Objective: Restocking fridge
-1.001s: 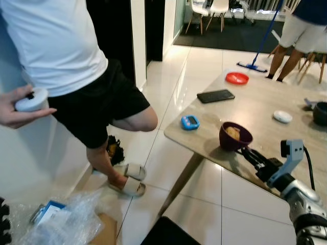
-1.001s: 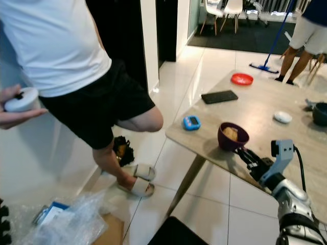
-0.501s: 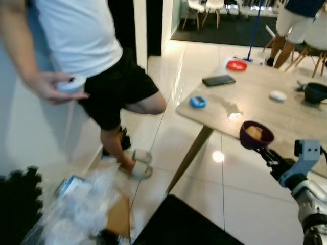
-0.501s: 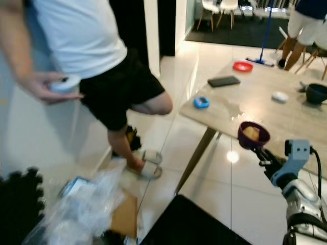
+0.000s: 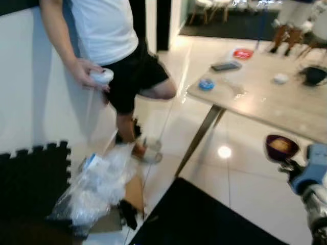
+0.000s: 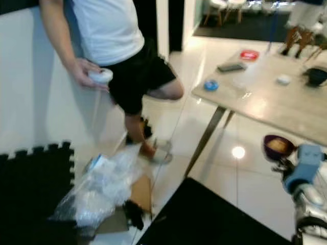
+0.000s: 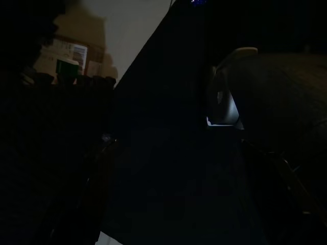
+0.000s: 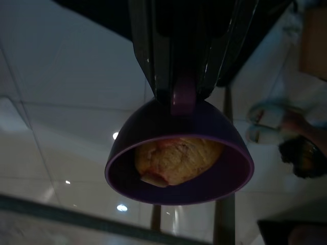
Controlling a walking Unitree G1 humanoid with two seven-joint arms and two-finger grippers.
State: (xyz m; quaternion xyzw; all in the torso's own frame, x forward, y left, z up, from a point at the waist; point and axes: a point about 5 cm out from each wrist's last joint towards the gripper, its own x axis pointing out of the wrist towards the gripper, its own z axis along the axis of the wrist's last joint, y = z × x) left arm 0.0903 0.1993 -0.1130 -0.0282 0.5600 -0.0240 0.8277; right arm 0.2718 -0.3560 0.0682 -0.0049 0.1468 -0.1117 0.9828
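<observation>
purple bowl [image 8: 179, 153] clamped at right hand [image 8: 184, 94] fingertips

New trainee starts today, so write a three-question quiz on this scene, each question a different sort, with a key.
1. True or false: the right hand grips the purple bowl by its rim.
2. Multiple choice: the bowl is A) resting on the wooden table, B) carried over the tiled floor, C) lying on the black foam mat.
3. Short answer: what does the person's hand near the white wall hold?

Key
1. False; the black fingers clamp the handle, and yellowish food sits inside.
2. B; the wooden table lies beyond the bowl, with floor beneath it.
3. A small white round object.
</observation>
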